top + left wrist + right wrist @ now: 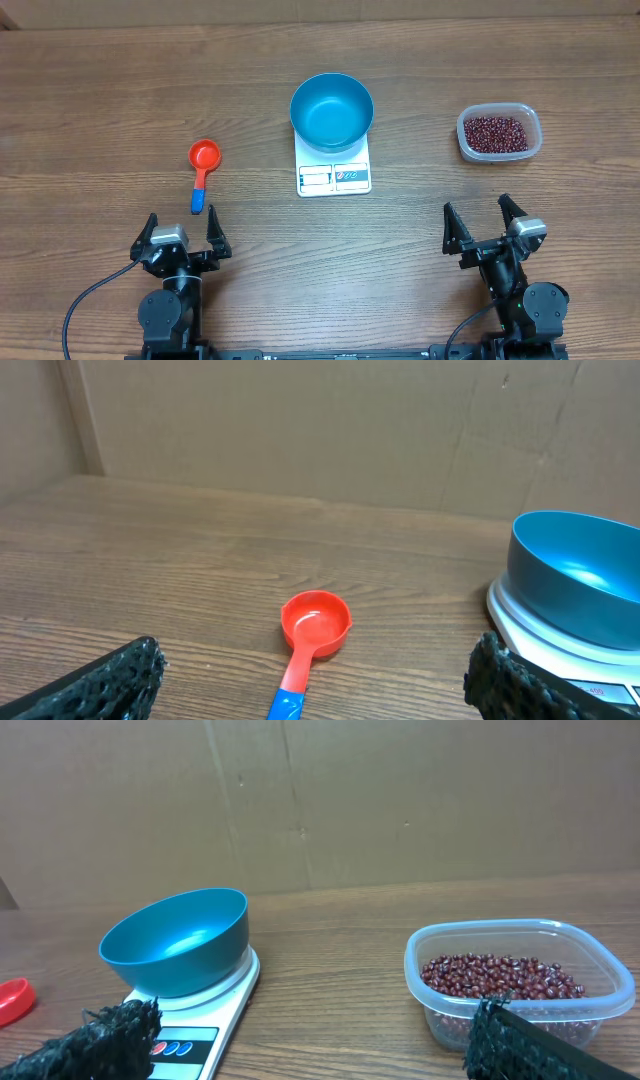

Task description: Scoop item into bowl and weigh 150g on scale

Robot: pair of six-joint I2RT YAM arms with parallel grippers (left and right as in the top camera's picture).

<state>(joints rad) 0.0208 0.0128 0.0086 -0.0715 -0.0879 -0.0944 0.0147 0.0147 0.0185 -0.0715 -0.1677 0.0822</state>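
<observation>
The small red plastic scoop with a blue handle end (pixel 202 172) is found to the left of the flat white rectangular kitchen scale (pixel 334 178), well apart from it, on the brown wooden table (pixel 100 90). Its long axis is laid almost straight away from the robot. The round cup is turned to the far side and the blue handle end is pointed back, toward the left gripper (pixel 182 222). The scoop is therefore reached more easily by the left arm, and the handle is probably to be taken first.

The round deep bright-blue bowl (pixel 331 110) is set on the far part of the scale and is seen to be empty. The display cannot be read.

The small dark red-maroon beans (pixel 495 131) are kept in a clear rounded-rectangular plastic tub (pixel 463 141), to the right of the scale and also well apart from it. The tub is nearer to the right gripper (pixel 477 210).

Both grippers are held near the robot's side of the table, nearer than the scale. The jaws of each one are spread wide. Nothing is held between them, and nothing is touched by them.
</observation>
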